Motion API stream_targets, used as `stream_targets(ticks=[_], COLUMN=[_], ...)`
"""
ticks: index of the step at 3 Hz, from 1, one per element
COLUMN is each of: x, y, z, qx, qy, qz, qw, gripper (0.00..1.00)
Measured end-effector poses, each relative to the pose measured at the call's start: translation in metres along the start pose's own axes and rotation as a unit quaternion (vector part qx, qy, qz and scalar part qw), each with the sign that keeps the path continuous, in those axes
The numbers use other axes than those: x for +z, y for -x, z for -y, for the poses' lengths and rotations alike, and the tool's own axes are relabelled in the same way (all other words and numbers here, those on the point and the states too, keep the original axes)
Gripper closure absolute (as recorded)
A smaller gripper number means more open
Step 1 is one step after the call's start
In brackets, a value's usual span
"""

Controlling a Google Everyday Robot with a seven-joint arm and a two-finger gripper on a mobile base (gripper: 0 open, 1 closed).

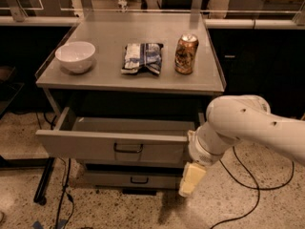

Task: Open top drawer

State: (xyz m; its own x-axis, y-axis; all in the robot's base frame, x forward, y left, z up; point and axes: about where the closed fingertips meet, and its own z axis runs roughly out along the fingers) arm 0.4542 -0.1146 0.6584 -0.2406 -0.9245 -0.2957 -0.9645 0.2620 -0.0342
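Observation:
The top drawer (86, 147) stands pulled out from under the grey table top, its wide grey front toward me with a small black pull handle (127, 148) in the middle and a shallow grey tray behind it. My gripper (190, 179) hangs from the white arm at the drawer's right front corner, beside and slightly below the front panel, pointing down. It is apart from the handle, well to its right. A narrower lower drawer (131, 179) shows beneath, shut.
On the table top (105, 80) sit a white bowl (75, 56), a crumpled chip bag (141, 57) and a brown soda can (186, 54). Black cables (248, 175) trail on the speckled floor to the right. A dark stand leg (45, 187) is at the left.

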Motion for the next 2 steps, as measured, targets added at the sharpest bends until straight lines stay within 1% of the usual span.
stream_targets(ticks=[1,2], x=[0.000,-0.026], y=[0.001,-0.025], z=[0.001,-0.032], qx=[0.000,0.026], qy=[0.000,0.007], qz=[0.000,-0.005], qw=[1.0000,0.9996], gripper=[0.00,0.00])
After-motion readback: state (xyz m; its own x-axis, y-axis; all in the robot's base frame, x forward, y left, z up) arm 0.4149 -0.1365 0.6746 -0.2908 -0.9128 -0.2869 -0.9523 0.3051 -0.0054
